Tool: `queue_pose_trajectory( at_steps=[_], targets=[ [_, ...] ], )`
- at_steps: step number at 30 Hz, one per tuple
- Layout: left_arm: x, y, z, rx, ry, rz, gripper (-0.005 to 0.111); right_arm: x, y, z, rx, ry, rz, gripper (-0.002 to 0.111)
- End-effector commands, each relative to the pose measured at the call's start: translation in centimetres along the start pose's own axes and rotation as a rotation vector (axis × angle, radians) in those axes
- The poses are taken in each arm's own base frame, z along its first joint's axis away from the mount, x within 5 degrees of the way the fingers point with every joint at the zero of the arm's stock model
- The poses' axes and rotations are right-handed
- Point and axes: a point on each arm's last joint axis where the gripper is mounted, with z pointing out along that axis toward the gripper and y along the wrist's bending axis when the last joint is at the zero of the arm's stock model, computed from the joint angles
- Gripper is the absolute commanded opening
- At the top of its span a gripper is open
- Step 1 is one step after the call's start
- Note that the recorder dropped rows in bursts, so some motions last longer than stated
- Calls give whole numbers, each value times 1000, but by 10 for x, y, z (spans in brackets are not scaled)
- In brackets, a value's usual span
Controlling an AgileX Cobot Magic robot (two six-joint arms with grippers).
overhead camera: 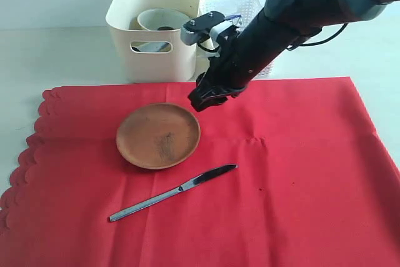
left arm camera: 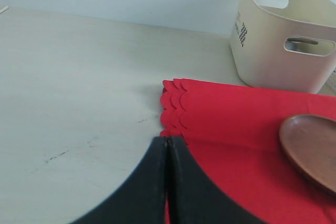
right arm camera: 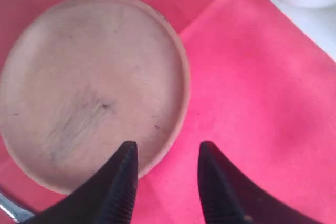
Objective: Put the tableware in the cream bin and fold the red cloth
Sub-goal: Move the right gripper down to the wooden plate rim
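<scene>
The red cloth (overhead camera: 300, 173) lies spread flat on the table, its scalloped edge (left arm camera: 176, 103) on the left. On it rest the round wooden plate (overhead camera: 158, 136) and a steel knife (overhead camera: 172, 193). The cream bin (overhead camera: 153, 26) stands behind the cloth with a white bowl (overhead camera: 164, 20) inside. My right gripper (overhead camera: 203, 98) hangs open just over the plate's right rim (right arm camera: 181, 103). One of its fingertips (right arm camera: 128, 150) is above the plate and the other above the cloth (right arm camera: 252, 103). My left gripper (left arm camera: 167, 141) is shut and empty, by the scalloped edge.
A white lattice basket (overhead camera: 244, 4) stands behind the right arm, beside the cream bin (left arm camera: 278, 40). Bare pale tabletop (left arm camera: 79, 87) stretches to the left of the cloth. The plate (left arm camera: 312, 145) shows at the edge of the left wrist view.
</scene>
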Motion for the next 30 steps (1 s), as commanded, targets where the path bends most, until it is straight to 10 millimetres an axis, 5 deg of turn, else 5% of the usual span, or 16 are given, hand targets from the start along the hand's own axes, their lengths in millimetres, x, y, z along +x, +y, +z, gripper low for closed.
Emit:
queue_pose_trajectory(
  at_steps=[1, 16, 30],
  targets=[
    [0, 0, 0, 3, -7, -4, 0, 7, -19, 4, 0, -5, 58, 37],
    [0, 0, 0, 3, -7, -4, 0, 10, -33, 44, -206, 17, 166, 37],
    [0, 0, 0, 3, -7, -4, 0, 12, -33, 57, -271, 30, 219, 37]
  ],
)
